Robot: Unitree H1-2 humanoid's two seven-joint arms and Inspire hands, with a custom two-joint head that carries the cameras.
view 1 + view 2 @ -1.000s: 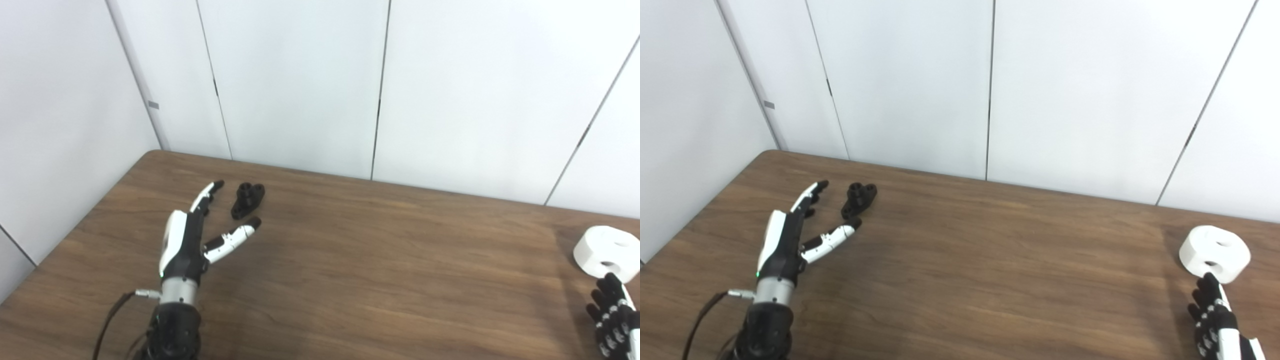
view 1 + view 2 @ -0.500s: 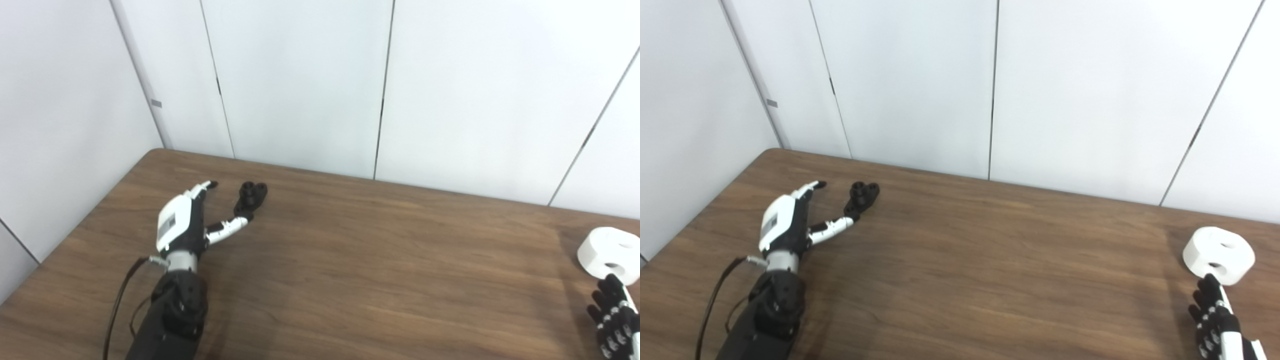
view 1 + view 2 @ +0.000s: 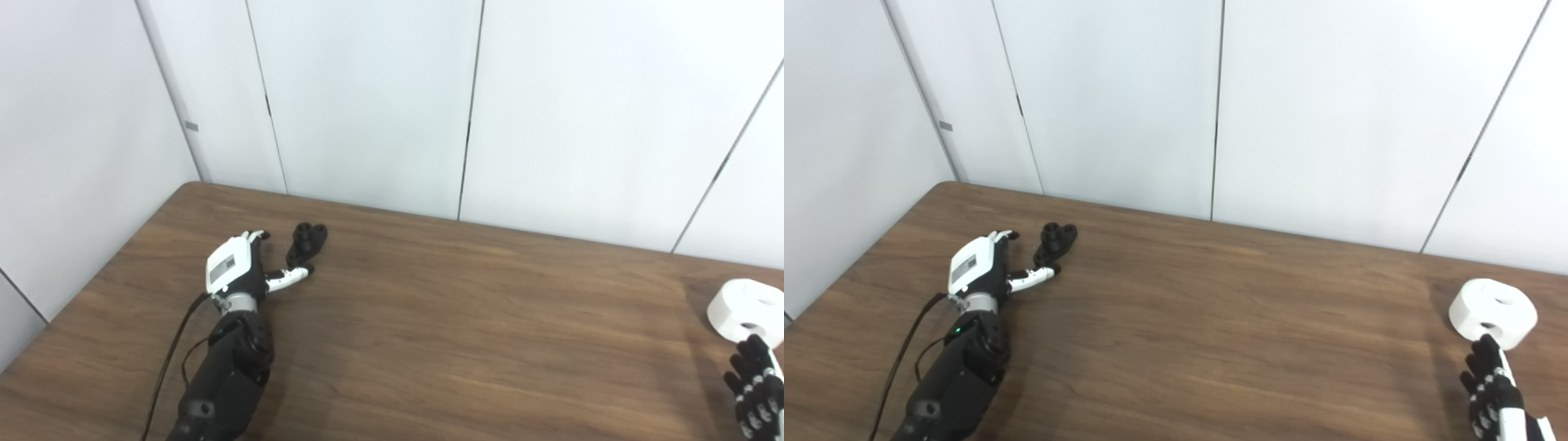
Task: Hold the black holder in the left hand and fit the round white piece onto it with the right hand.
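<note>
The black holder (image 3: 307, 241) lies loose on the table (image 3: 465, 318), its long axis running away-right — left hand (image 3: 240, 274) spread, empty; right hand (image 3: 1488, 383) unclenched beside the round white piece (image 3: 1492, 312).

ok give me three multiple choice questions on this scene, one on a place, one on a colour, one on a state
1. Where does the black holder lie?
A. far left part of the table, by the left hand
B. right edge of the table
C. on top of the white piece

2. What colour is the round piece near the right hand?
A. black
B. white
C. red

3. What is the left hand's state?
A. shut on the holder
B. open, with the holder lying just ahead of its fingers
C. out of view

Answers: 1 A, the holder sits by the left hand, far from the right side. 2 B, the piece is plainly white. 3 B, the fingers are spread and the holder lies on the table.
</note>
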